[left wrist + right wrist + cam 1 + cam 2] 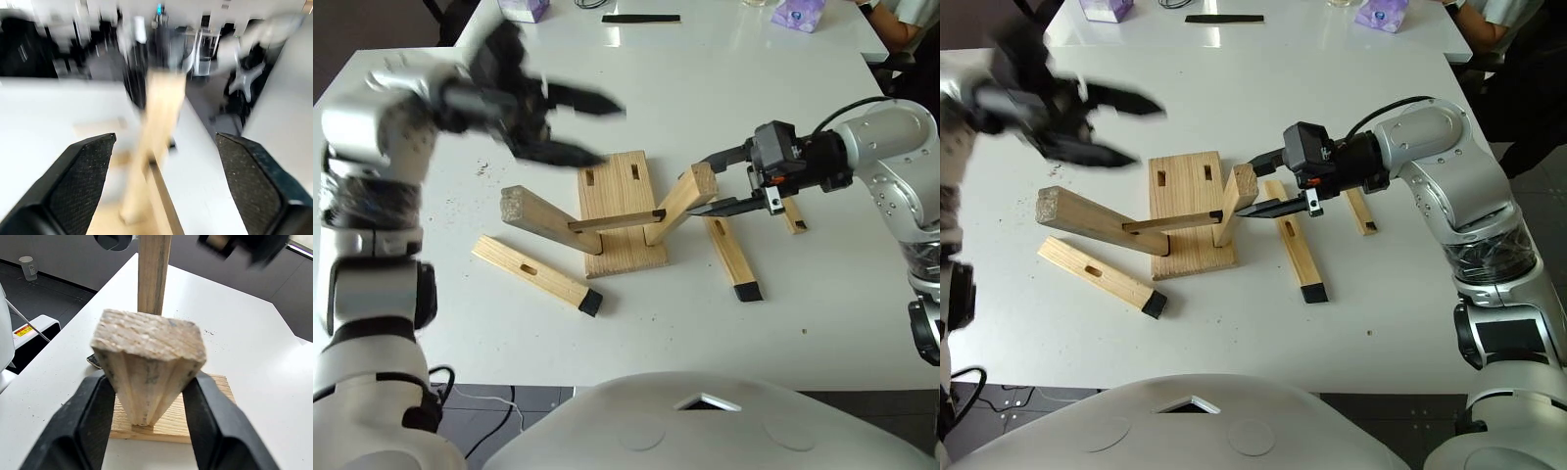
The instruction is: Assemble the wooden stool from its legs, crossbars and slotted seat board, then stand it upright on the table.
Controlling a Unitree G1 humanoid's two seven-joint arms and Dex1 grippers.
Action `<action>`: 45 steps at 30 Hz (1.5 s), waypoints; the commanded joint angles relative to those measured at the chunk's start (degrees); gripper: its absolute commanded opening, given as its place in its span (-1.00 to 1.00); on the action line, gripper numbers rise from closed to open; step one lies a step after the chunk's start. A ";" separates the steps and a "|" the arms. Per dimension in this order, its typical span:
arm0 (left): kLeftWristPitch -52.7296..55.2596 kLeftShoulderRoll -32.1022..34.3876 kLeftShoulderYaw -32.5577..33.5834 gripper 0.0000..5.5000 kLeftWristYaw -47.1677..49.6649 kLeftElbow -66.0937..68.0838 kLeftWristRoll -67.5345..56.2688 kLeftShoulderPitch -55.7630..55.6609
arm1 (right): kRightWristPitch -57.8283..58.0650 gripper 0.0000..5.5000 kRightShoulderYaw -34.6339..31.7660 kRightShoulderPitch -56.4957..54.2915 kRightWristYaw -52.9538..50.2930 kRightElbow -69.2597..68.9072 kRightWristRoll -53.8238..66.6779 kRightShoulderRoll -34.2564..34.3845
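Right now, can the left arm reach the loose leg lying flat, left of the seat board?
Probably yes: the left gripper is open and empty, and the loose leg lies uncovered on that arm's side.

The left gripper, at 10 o'clock from the seat board, is smeared, and in its wrist view the wooden piece is too blurred to name. The right gripper, clamped on a leg, covers part of the short bar at 3 o'clock; the purple box at 12 o'clock is cut by the edge.
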 commanded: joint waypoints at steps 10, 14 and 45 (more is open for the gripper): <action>-1.51 -5.91 20.10 0.37 20.21 11.32 -0.36 -17.04 | 2.44 -0.27 3.10 4.22 1.41 1.08 -4.89 -2.81; -18.95 2.59 21.40 0.37 27.16 16.35 15.37 -10.09 | 3.60 -0.27 -1.30 7.33 -0.27 -1.67 -3.05 -5.33; -12.11 8.87 30.21 0.72 25.38 -31.24 4.67 42.39 | 8.85 -0.27 1.06 1.86 -4.43 -5.29 -4.84 -2.02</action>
